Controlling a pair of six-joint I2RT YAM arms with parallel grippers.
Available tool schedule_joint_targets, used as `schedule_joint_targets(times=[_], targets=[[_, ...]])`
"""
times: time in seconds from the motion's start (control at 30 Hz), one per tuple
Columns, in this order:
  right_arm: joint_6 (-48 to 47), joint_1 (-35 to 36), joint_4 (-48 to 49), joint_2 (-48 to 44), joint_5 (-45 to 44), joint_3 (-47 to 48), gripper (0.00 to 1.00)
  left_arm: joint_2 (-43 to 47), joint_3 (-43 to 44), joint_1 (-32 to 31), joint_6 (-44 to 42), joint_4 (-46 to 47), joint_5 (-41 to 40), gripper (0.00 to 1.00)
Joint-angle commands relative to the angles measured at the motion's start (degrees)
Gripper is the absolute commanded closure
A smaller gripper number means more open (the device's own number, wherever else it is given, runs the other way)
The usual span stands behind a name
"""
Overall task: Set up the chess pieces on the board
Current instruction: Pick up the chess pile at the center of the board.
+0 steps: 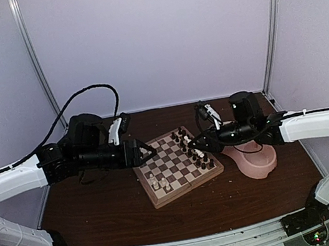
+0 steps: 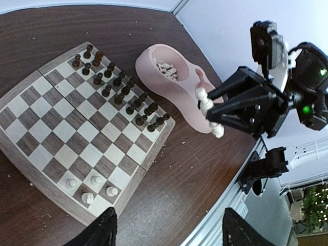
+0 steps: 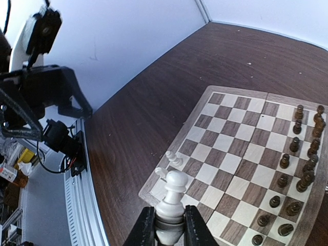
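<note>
Four cream-white chess pieces (image 2: 96, 180) stand at one corner of the board (image 2: 77, 138) — bare squares separate them from two rows of dark pieces (image 2: 120, 87) along the opposite edge. Above the board the right gripper (image 3: 169, 225) is clenched on another white piece (image 3: 174, 192), upright. The left gripper (image 2: 169, 233) hangs released. Only the left wrist view shows more white pieces (image 2: 165, 67) inside the pink double bowl (image 2: 149, 78), just beside the board.
</note>
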State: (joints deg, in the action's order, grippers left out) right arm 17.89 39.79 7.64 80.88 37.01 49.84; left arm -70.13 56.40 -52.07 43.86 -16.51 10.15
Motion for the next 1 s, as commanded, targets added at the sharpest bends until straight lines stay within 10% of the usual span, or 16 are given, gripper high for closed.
schedule_joint_targets(times=[0.0,0.97], targets=[[-3.49,3.64,0.97,0.88,-1.94,1.66,0.90,-1.39,-0.72,0.44,7.86,9.26,1.08,0.30],[-10.49,12.72,-3.17,6.63,-4.45,9.86,0.90,-11.05,2.47,0.57,20.30,16.07,8.05,0.43]])
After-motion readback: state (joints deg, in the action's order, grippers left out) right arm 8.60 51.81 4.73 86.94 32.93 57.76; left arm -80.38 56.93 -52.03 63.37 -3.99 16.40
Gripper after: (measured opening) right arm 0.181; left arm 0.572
